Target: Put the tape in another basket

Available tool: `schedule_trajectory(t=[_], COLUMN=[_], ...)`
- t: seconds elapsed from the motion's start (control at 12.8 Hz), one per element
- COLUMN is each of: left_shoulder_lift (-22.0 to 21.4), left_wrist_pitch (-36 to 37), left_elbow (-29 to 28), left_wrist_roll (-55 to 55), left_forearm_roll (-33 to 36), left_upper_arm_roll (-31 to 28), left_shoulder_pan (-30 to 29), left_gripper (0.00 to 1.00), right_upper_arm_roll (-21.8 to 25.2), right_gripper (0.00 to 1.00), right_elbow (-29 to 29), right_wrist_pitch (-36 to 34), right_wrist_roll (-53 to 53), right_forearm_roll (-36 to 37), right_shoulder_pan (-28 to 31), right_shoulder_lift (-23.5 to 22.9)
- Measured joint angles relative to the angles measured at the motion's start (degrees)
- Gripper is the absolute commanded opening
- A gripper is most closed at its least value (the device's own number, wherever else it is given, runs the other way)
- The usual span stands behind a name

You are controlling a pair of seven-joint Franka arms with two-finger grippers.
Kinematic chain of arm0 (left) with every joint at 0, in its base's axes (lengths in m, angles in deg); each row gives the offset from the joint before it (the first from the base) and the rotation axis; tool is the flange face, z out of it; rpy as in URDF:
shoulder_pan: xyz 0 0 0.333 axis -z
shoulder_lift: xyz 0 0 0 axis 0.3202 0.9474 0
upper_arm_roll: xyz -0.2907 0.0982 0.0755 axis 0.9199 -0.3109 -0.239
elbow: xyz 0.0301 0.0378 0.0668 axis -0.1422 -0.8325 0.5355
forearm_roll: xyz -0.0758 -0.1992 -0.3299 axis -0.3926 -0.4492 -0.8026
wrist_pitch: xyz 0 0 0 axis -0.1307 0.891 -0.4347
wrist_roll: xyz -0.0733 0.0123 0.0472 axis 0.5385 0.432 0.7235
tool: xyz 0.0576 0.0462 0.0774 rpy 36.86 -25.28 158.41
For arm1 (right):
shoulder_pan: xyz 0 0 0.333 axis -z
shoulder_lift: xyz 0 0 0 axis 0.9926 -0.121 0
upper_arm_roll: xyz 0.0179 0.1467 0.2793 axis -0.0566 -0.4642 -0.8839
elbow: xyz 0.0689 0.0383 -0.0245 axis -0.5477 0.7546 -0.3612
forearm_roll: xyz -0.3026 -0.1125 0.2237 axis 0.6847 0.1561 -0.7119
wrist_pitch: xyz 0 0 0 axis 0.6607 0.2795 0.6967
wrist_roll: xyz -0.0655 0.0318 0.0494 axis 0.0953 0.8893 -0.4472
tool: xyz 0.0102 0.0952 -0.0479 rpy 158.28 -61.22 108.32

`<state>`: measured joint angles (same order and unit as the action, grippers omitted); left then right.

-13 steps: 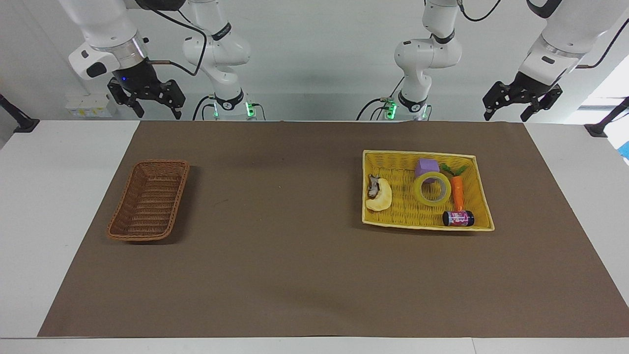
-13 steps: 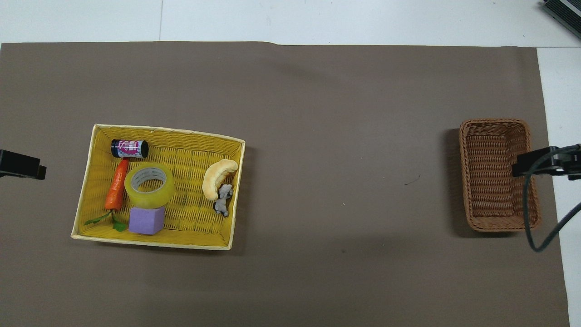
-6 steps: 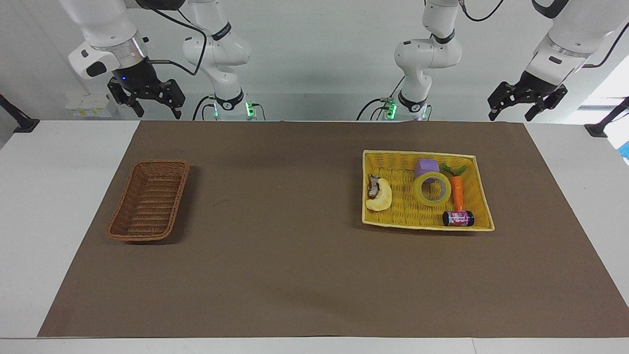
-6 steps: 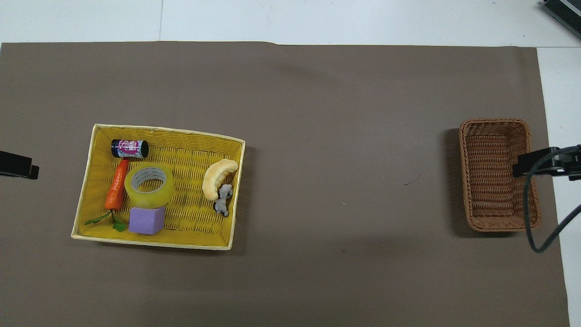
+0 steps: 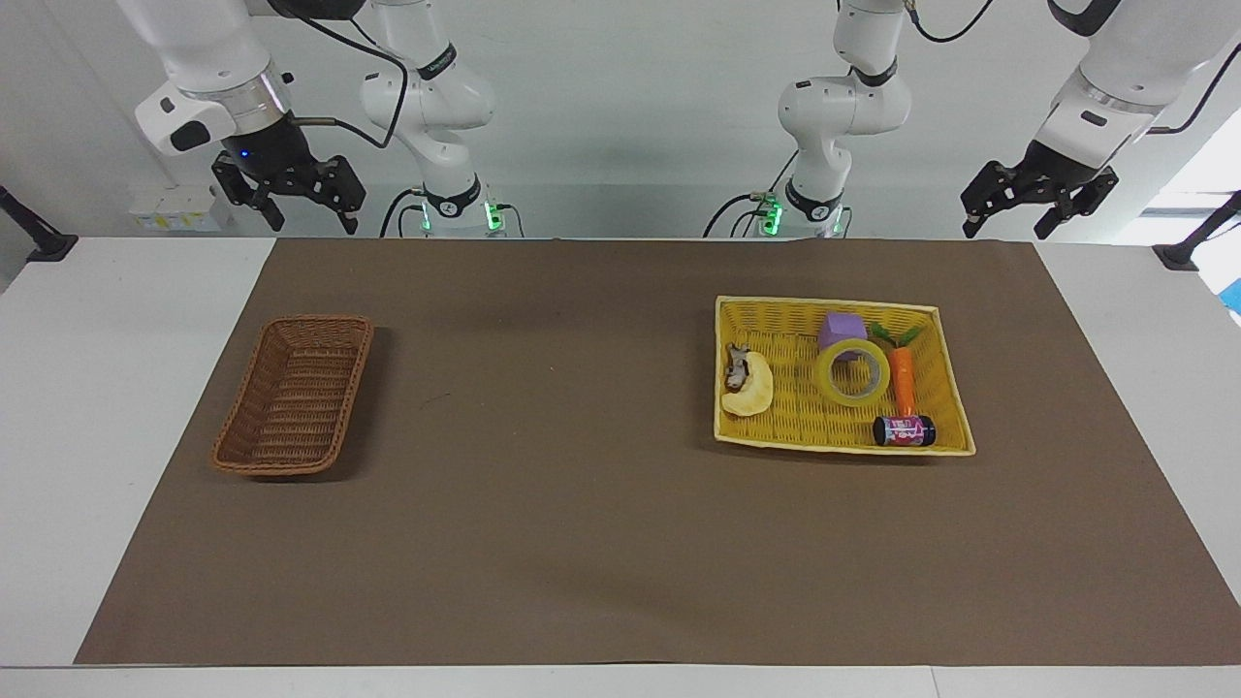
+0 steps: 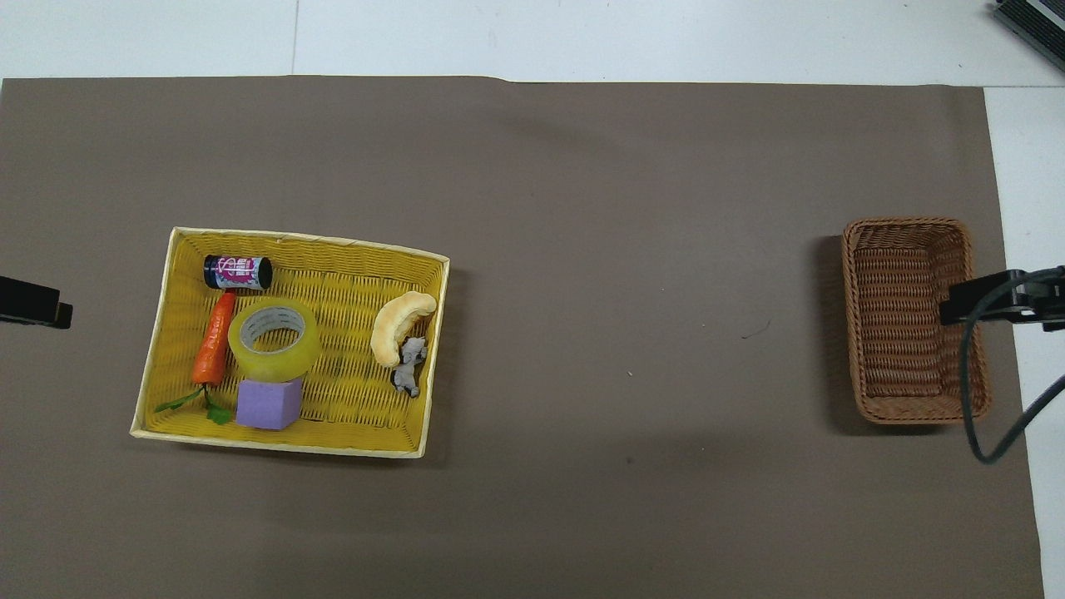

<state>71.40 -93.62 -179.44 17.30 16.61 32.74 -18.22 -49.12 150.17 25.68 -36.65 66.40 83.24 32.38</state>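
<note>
The left claw (image 5: 1035,206) hangs still, jaws spread and empty, above the robots' edge of the surface; the right claw (image 5: 291,199) waits, likewise spread. The tape (image 5: 852,373) lies untouched in the yellow basket (image 5: 756,438), the brown wicker basket (image 5: 254,458) empty, so nothing is grasped yet.

The room is bright and both pictures are sharp. Soft dark shadows lie beside the baskets. A white glow shines at the right edge.
</note>
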Motion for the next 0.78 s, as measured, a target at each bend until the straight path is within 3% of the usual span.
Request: schedule_trajectory(t=[0.78], left_shoulder_lift=[0.2], left_wrist_pitch=[-3.9], left_elbow=[-0.1], left_wrist_roll=[0.1], left_forearm_roll=[0.0], left_upper_arm_roll=[0.4], left_shoulder_pan=[0.1], left_gripper=[1.0], right_upper_arm_roll=[0.0], right_gripper=[1.0], right_elbow=[0.0], right_wrist_pitch=[0.0], right_wrist_roll=[0.0], right_forearm_roll=[0.0], right_shoulder_pan=[0.0], right_shoulder_lift=[0.0])
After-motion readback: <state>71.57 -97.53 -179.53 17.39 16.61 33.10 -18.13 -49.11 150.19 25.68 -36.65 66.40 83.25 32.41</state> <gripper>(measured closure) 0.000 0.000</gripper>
